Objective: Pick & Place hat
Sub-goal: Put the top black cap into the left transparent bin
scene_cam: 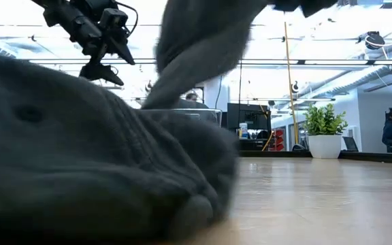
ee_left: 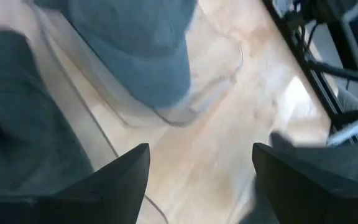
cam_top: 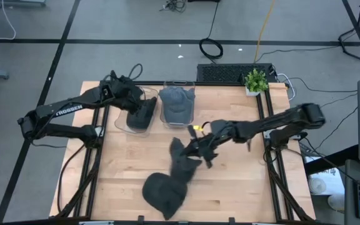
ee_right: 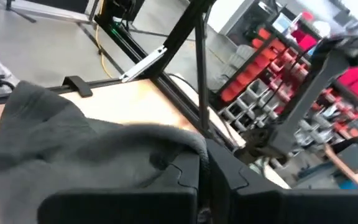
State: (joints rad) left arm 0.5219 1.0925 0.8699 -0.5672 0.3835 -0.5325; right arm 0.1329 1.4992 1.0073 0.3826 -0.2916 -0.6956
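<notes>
A dark grey hat (cam_top: 166,187) lies near the table's near edge. Its rounded part rests on the wood and my right gripper (cam_top: 195,145) is shut on a second dark hat above it. In the low view the hat (scene_cam: 80,156) fills the foreground, with the held hat hanging above it. My left gripper (cam_top: 144,103) hangs open above the left clear bin (cam_top: 122,125), which holds another dark hat (cam_top: 141,115). It shows raised in the low view (scene_cam: 104,68) and touches nothing. The right bin holds a blue-grey hat (cam_top: 177,103). My right gripper holds a dark hat separate from the one on the table, with the cloth (ee_right: 129,143) bunched between the two fingers. It reaches in from the table's right side, slanting down. The held hat is raised, and the other hat's rounded part (cam_top: 161,192) lies on the table.
Two clear bins stand side by side at the table's far edge, the right one (cam_top: 191,87) with the blue-grey hat (ee_left: 135,50). A small potted plant (cam_top: 255,81) stands at the far right corner. Bare wood (cam_top: 242,181) lies on the near right.
</notes>
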